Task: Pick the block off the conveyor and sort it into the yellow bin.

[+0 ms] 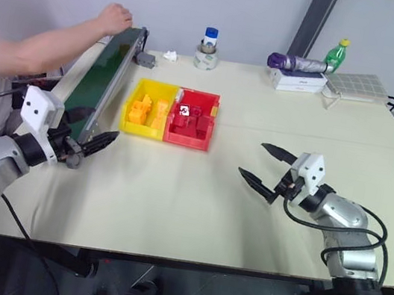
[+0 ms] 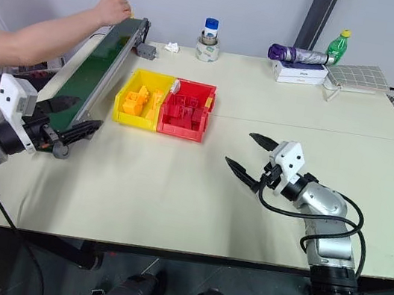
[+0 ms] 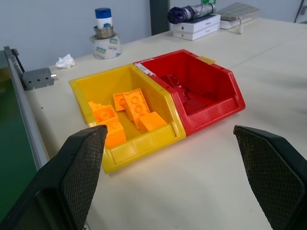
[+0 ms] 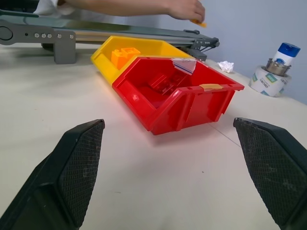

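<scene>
A robotics lab or test room, most likely. A wide pale desk stands against plain grey-white walls. Along its left side runs a small dark green conveyor with grey metal rails, next to a yellow bin and a red bin of plastic blocks. At the far edge sit a roll of tape, a green bottle and white boxes.

Both head views look forward and down from above the near edge of the table, sharing the whole tabletop from slightly offset positions. The left wrist view sits low by the conveyor, facing right toward the yellow bin close up. The right wrist view sits low, facing left across the red bin; both wrist views share the bins.
</scene>
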